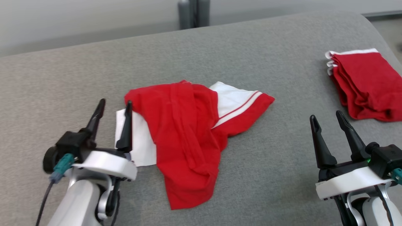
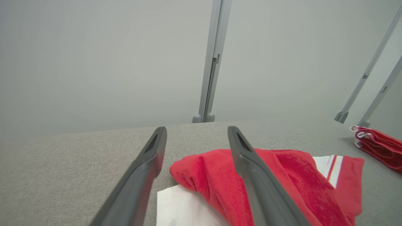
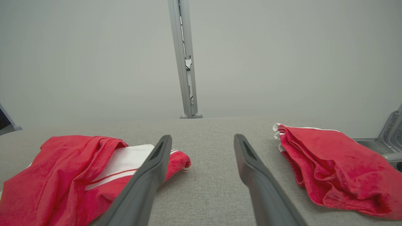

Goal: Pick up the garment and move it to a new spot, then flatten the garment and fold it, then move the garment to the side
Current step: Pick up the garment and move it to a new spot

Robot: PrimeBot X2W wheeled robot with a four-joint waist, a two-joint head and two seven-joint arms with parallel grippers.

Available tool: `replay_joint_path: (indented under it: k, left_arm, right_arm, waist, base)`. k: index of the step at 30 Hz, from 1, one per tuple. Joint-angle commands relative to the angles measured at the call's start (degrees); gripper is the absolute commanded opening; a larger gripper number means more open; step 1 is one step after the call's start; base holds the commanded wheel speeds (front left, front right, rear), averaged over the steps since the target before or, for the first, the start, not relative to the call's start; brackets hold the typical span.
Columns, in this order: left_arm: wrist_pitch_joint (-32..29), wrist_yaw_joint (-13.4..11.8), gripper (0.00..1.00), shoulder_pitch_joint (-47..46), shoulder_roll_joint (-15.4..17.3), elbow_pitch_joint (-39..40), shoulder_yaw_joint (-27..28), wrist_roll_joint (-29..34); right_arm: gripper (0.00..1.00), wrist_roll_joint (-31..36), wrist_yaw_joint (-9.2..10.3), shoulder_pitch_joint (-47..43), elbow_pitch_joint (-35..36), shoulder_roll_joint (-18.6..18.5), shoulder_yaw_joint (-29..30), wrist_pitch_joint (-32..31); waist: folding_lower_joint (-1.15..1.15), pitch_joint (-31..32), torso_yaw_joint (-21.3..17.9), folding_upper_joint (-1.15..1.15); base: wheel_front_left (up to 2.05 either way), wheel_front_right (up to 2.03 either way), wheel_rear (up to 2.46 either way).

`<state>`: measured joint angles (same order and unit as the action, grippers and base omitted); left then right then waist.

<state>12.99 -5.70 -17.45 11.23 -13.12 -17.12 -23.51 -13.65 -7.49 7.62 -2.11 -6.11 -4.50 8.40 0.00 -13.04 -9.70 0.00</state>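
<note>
The garment (image 1: 188, 131), red with white parts and a white stripe, lay crumpled near the middle of the grey padded surface (image 1: 220, 47), a little toward the near edge. One red part hung toward the near edge, and a white corner showed at the side of the robot's left.

The left gripper (image 1: 115, 102) was near the near-left part of the surface, just beside the white corner of the garment. Its pale forearm rose from the lower left and the wrist was bent, so that the two dark fingers (image 1: 127, 125) pointed away from the robot, toward the far edge. The fingers stood spread apart, and nothing was between them. In the head view the inner finger crossed the white cloth, but it was above the cloth and did not touch it.

The right gripper (image 1: 326, 115) was near the near-right part of the surface, well apart from the garment. Its fingers also pointed toward the far edge, leaning slightly to the left, and they were spread with nothing held.

A folded pile of red cloths (image 1: 367, 84) with white edges lay by the right edge of the surface, beyond the right gripper. A grey post (image 1: 193, 12) stood behind the far edge.
</note>
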Motion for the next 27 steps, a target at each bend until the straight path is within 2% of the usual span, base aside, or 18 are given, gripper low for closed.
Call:
replay_joint_path:
  k: [1, 5, 15, 27]
  left_arm:
    - [0.35, -0.38, 1.00, 1.00, 0.46, 0.27, 0.75, -0.47]
    - [1.19, -1.09, 1.00, 4.36, 2.29, 0.81, 4.09, -1.95]
    - [0.65, 0.12, 1.00, 13.74, 6.23, 2.69, 7.25, -4.98]
    - [-1.15, -1.95, 1.00, 21.07, 6.40, 8.10, 6.04, -5.02]
  right_arm:
    - [1.00, 0.25, -0.01, -0.44, 0.34, -0.58, 0.08, -0.24]
    - [1.00, 0.44, -0.01, -1.45, 0.18, -1.17, -0.09, -1.39]
    - [1.00, 0.42, -0.01, -4.81, 0.14, -1.72, -0.40, -3.29]
    - [1.00, 0.71, -0.01, -9.81, 1.52, -1.60, 0.41, -5.41]
  waist:
    - [0.00, 2.03, 2.47, 0.00]
    - [0.00, 4.31, 4.77, 0.00]
    - [0.00, 9.60, 7.29, 0.00]
    - [0.00, 13.84, 6.98, 0.00]
  base:
    - [0.00, 0.00, 0.00]
    - [0.00, 0.00, 0.00]
    - [0.00, 0.00, 0.00]
    - [0.00, 0.00, 0.00]
